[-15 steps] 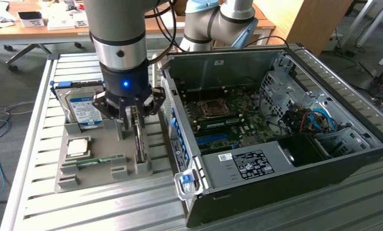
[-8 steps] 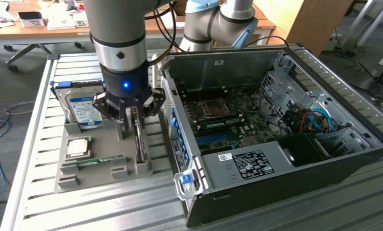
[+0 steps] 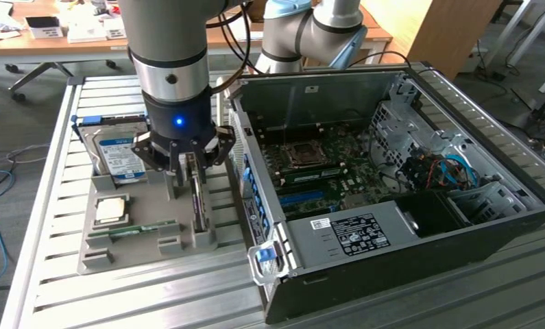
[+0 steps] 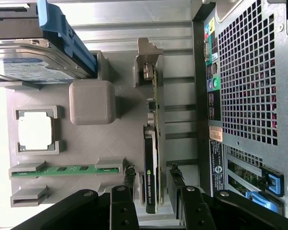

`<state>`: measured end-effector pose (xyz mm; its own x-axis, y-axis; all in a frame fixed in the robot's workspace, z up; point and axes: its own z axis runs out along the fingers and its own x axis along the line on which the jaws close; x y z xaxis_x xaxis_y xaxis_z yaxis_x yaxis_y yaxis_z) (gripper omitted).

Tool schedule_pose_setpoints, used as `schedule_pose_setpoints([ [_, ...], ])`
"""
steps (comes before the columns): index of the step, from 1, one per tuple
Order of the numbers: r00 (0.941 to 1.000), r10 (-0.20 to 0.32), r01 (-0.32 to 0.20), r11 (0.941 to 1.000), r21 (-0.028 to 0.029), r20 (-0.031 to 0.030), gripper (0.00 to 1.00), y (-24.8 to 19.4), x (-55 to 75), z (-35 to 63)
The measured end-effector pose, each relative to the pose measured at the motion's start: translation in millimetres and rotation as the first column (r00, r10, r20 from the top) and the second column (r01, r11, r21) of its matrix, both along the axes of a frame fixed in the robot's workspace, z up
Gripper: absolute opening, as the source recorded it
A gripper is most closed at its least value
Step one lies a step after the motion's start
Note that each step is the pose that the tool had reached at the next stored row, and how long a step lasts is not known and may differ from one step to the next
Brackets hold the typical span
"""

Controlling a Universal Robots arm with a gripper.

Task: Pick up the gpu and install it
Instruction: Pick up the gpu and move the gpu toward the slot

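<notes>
Gpu [image 4: 151, 153] stands on edge in slot of grey holder tray [image 4: 110, 143], along tray side nearest open computer case [image 4: 249, 96]. Tool [image 4: 152, 173] low over tray, fingers [image 4: 129, 177] apart, straddling card's end away from bracket, gap each side. Hard drive [image 4: 33, 62], processor chip [image 4: 35, 133], RAM stick [image 4: 67, 169] in tray's other slots. Tray on slatted counter [image 3: 144, 295].

the exterior view looks down from high over the slatted table [image 3: 116, 295], taking in the grey tray [image 3: 153, 209] and the open computer case [image 3: 419, 267]. the wrist view looks straight down from close above; both share the tray and the case's rear panel [image 4: 249, 72].
</notes>
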<state>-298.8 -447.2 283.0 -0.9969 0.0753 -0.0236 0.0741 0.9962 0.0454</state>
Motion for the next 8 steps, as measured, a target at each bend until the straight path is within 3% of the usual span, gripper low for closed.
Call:
schedule_pose_setpoints([
  [8, 1.0, 0.0, 0.0, 1.0, -0.0002, -0.0004, 0.42, 0.0, -0.1, -5.5],
])
